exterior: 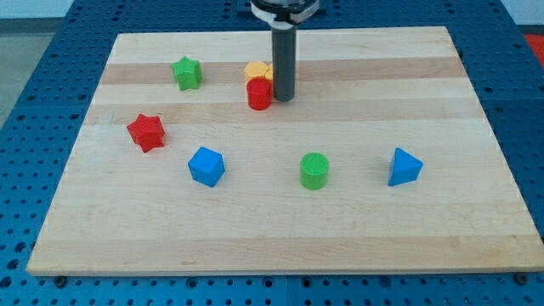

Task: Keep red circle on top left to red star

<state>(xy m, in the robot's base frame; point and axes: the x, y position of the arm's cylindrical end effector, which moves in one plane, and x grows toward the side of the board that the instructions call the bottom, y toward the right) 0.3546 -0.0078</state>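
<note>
A big pale wooden board (280, 229) fills the picture. My tip (282, 98), the bottom end of a dark rod with nothing to grab with, touches the right side of the small red round block (259, 93), near the top middle. A yellow block (257, 70) sits just behind them. The red star block (146, 131) lies well apart, at middle left.

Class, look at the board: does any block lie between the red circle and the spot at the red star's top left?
Nothing visible blocks the red circle on its way toward the red star; the green star sits just above that route. My tip touches the circle's right side.
</note>
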